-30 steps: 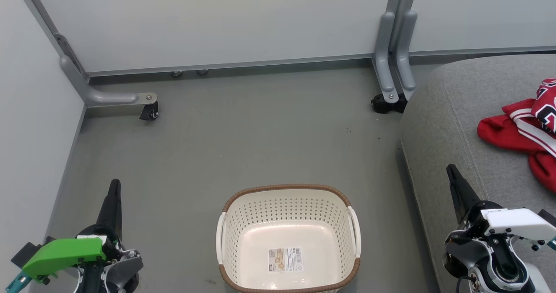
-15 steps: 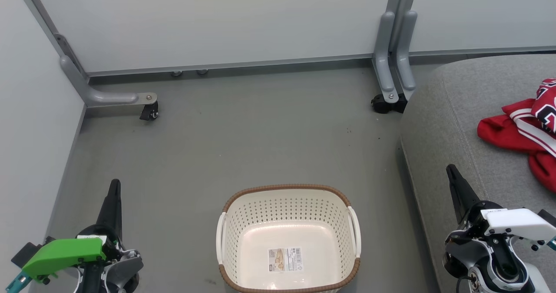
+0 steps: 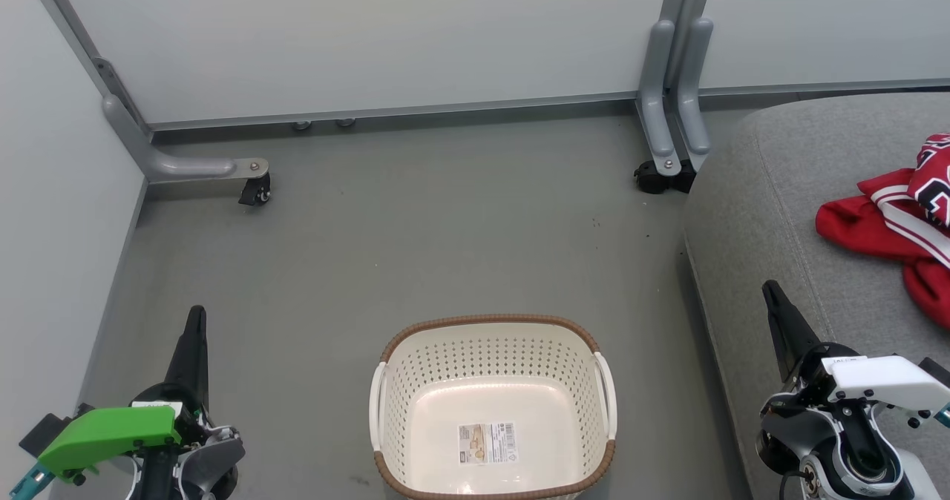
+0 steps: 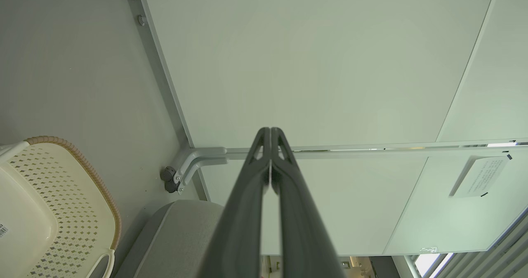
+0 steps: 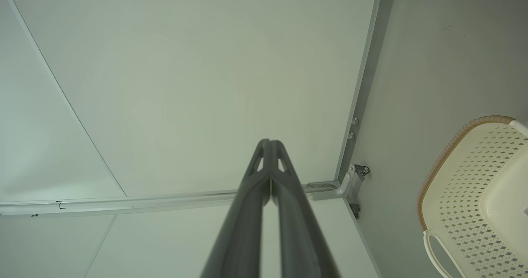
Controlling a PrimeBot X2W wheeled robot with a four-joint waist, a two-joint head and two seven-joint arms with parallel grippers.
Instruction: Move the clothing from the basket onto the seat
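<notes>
The red clothing with white-striped trim lies bunched on the grey seat at the right edge of the head view. On the floor at bottom centre stands the cream basket, with just a label sticker on its bottom. My left gripper is shut at the lower left, well left of the basket. My right gripper is shut at the lower right, over the seat's front edge. In each wrist view the gripper's tips meet with nothing between them: left gripper, right gripper. The basket and the seat show in the left wrist view, the basket in the right wrist view.
Pale partition panels stand behind and to the left. Their grey feet carry black castors, one castor at the left and another castor beside the seat. Grey floor lies between the basket and the panels.
</notes>
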